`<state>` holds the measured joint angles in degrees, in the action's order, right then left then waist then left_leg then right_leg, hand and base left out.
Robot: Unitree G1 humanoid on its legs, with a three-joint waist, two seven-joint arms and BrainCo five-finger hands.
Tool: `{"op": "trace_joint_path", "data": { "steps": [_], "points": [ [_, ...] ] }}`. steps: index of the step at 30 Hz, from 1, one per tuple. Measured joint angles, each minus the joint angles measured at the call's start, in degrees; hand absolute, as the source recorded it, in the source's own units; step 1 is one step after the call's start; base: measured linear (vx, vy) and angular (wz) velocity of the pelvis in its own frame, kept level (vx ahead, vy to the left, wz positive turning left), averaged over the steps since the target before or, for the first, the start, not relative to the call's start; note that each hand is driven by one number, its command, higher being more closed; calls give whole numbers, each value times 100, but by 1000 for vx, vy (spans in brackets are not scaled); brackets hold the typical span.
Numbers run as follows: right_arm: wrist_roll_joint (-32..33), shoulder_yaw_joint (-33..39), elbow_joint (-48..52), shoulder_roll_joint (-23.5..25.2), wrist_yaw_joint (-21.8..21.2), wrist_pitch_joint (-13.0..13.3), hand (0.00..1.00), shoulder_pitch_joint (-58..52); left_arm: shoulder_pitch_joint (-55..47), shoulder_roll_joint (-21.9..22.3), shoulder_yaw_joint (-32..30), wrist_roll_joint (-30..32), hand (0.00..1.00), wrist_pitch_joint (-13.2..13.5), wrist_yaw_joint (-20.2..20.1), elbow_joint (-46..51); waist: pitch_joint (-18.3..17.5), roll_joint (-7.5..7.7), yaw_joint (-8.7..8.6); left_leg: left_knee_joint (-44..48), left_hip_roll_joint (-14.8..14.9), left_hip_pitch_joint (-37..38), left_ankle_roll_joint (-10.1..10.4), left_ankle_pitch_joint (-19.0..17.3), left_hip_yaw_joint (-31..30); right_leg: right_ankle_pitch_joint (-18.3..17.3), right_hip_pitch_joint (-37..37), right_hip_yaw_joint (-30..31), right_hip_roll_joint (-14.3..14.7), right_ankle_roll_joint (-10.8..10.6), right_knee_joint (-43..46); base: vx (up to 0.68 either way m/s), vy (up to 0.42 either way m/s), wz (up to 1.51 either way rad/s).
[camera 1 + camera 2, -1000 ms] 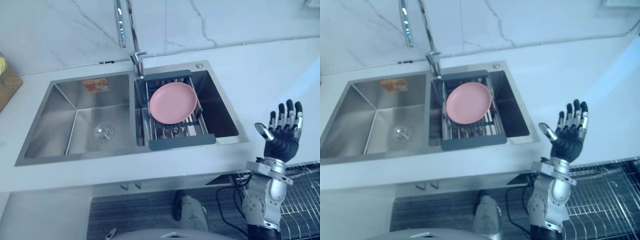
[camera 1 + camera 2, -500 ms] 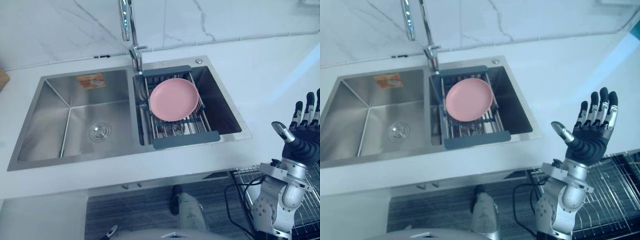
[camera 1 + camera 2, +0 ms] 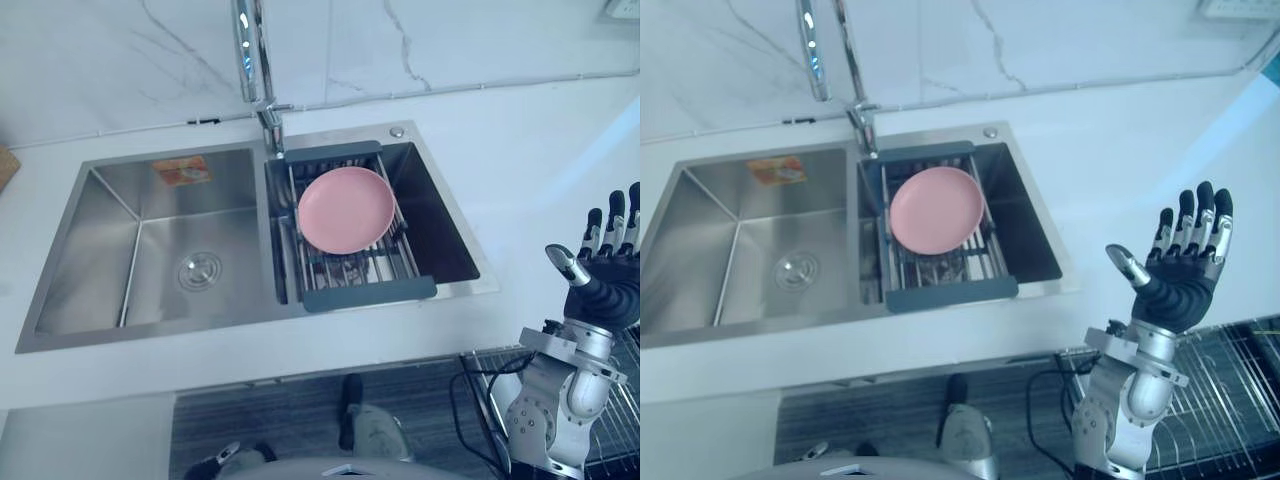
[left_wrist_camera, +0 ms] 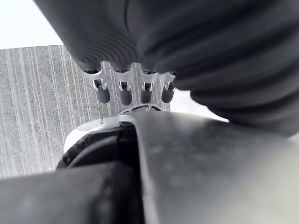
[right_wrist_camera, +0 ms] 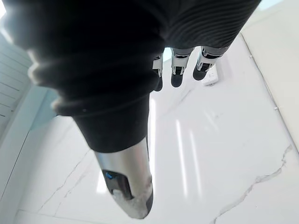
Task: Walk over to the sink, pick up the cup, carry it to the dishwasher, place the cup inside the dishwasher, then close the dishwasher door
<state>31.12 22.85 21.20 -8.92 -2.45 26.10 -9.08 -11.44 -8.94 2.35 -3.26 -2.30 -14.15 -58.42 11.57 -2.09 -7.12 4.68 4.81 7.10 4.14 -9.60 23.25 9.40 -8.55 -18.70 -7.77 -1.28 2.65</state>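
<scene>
White marble-veined wall across top of frame; white counter below it; grey striped floor at bottom centre.

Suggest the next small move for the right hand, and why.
Probably swing the right hand forward and left over the counter toward the rack in the sink. It is open, empty, and raised off the counter's front edge, well short of the rack, where a pink plate lies.
</scene>
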Motion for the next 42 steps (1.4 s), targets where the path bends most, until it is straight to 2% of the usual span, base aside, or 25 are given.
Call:
{"op": "trace_joint_path", "data": {
  "steps": [5, 10, 11, 12, 14, 17, 18, 19, 20, 21, 22, 23, 24, 29, 34, 42],
  "points": [
    [-2, -8, -53, 1, 4, 0, 0, -100, -15, -3, 22, 32, 0, 18, 16, 56, -12, 2, 25, 24, -175, 98, -123, -67, 55, 172, 136, 107, -108, -73, -153, -41, 96, -7],
    [-1, -33, -267, 1, -27, -26, 0, -107, -72, -12, 19, 39, 0, 17, 23, 149, -47, 35, 58, 28, -184, 195, -115, -151, 204, 182, 149, 249, -72, -88, -185, 2, 18, -17],
    [5, -34, -267, 1, -80, -88, 0, -114, -91, -12, 19, 71, 0, 13, 42, 150, -69, 35, 39, 29, -184, 206, -113, -169, 229, 185, 152, 262, -49, -94, -201, 29, 16, -29],
    [6, -184, -428, -4, -232, -353, 0, -91, -107, -8, 9, 34, 0, -16, 144, 155, -95, 62, 64, 26, -177, 319, -109, -207, 358, 192, 189, 372, 6, -101, -221, 29, 19, -28],
    [7, -261, -448, 6, -241, -539, 0, -124, -113, -3, 11, -1, 0, -56, 160, 149, -119, 62, 55, 51, -170, 383, -113, -266, 364, 198, 253, 373, 13, -110, -219, 12, 27, -14],
    [7, -270, -439, 28, -242, -556, 0, -179, -115, -12, 13, -3, 0, -100, 147, 152, -148, 91, 34, 110, -184, 384, -146, -334, 345, 139, 226, 427, -29, -188, -78, -3, 9, 1],
    [6, -267, -409, 131, -259, -567, 0, -261, -118, -16, 13, 5, 0, -111, 120, 150, -164, 110, 40, 122, -192, 381, -177, -358, 329, 71, 151, 551, -65, -282, 109, -5, 35, 8],
    [7, -269, -408, 264, -285, -603, 0, -364, -119, -22, 19, 4, 0, -172, 121, 140, -199, 160, 38, 138, -202, 342, -198, -359, 315, 106, 83, 586, -85, -323, 178, -6, 42, 5],
    [7, -281, -408, 315, -304, -633, 0, -402, -125, -23, 14, 0, 0, -189, 122, 141, -249, 132, 49, 142, -202, 317, -211, -360, 328, 161, 75, 583, -81, -353, 127, -7, 34, 1],
    [10, -358, -411, 351, -328, -658, 0, -428, -145, -25, 2, -21, 0, -216, 122, 142, -318, 100, 69, 157, -173, 252, -240, -365, 366, 163, 74, 556, -80, -329, 32, 0, 0, 0],
    [9, -527, -417, 345, -348, -662, 0, -424, -149, -38, 9, -101, 0, -253, 133, 133, -331, 109, 41, 252, -118, 190, -257, -388, 370, -214, 52, 481, -105, -172, 271, 46, -37, 5],
    [6, -699, -428, 337, -354, -663, 0, -394, -134, -59, 12, -187, 0, -285, 131, 141, -336, 132, 65, 295, -101, 183, -234, -401, 361, -255, 66, 383, -58, -190, 286, 52, -59, 5],
    [5, -764, -456, 337, -355, -665, 0, -355, -121, -58, 17, -236, 0, -314, 132, 141, -338, 140, 84, 332, -90, 185, -209, -415, 364, -174, 80, 378, -25, -234, 252, 43, -77, -9],
    [-7, -1085, -702, 347, -325, -746, 0, -101, -91, -61, 49, -439, 0, -387, 210, 164, -343, 125, 227, 418, 32, 210, -125, -461, 402, 68, 308, 378, 175, -164, -285, 15, -43, -8],
    [2, -1071, -650, 345, -352, -907, 0, -127, -101, -59, 49, -437, 0, -382, 279, 162, -338, 132, 228, 397, 22, 305, -102, -478, 450, 275, 597, 379, 219, -179, -731, -42, 15, -5],
    [-8, -1069, -638, 341, -454, -907, 0, -131, -102, -50, 55, -434, 0, -375, 364, 158, -348, 113, 240, 299, 45, 380, -69, -480, 478, 217, 634, 378, 234, -151, -772, -34, 9, -1]
  ]
}}
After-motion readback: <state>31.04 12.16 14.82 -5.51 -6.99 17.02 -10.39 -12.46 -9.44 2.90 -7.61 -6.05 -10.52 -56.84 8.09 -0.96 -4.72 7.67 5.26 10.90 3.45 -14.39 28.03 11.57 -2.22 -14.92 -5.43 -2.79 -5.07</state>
